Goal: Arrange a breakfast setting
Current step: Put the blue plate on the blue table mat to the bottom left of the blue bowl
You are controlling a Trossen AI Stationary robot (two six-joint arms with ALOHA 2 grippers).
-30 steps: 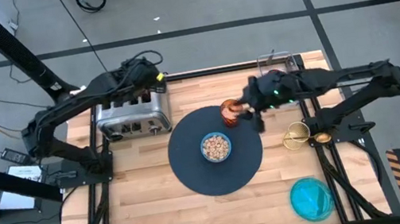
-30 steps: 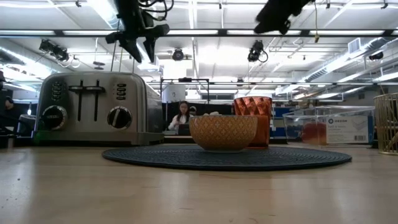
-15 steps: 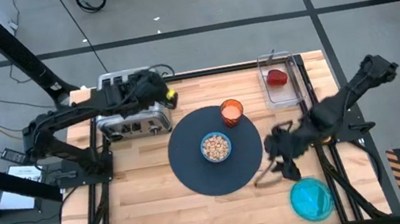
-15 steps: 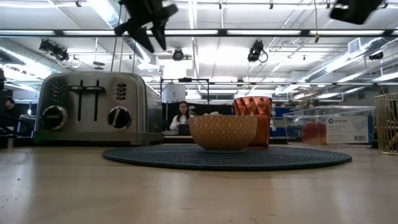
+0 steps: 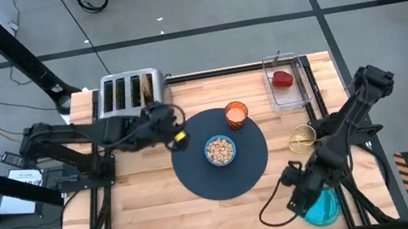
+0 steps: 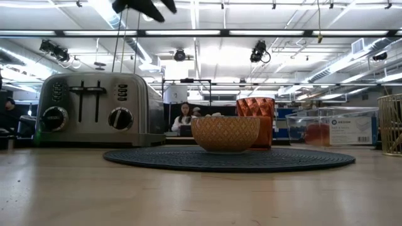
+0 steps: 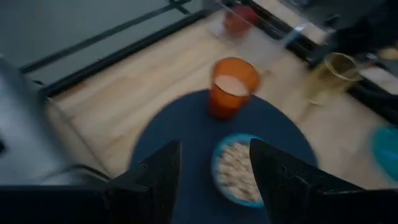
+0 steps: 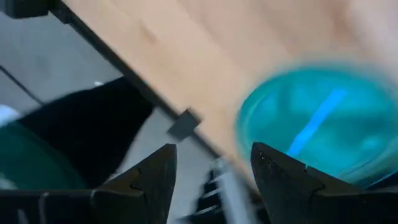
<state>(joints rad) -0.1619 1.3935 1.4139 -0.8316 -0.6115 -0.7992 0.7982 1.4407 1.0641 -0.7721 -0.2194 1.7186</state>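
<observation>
Two open, empty pincers worked the desk: the right pincer hung over the teal plate at the near right corner, while the left pincer hovered between the toaster and the dark-blue mat, which carried the cereal bowl and orange cup. With the plate lying right at the desk's edge, a grip taken off-centre on its rim could well tip it or push it off, and the red fruit sat apart in its clear box at the far right.
</observation>
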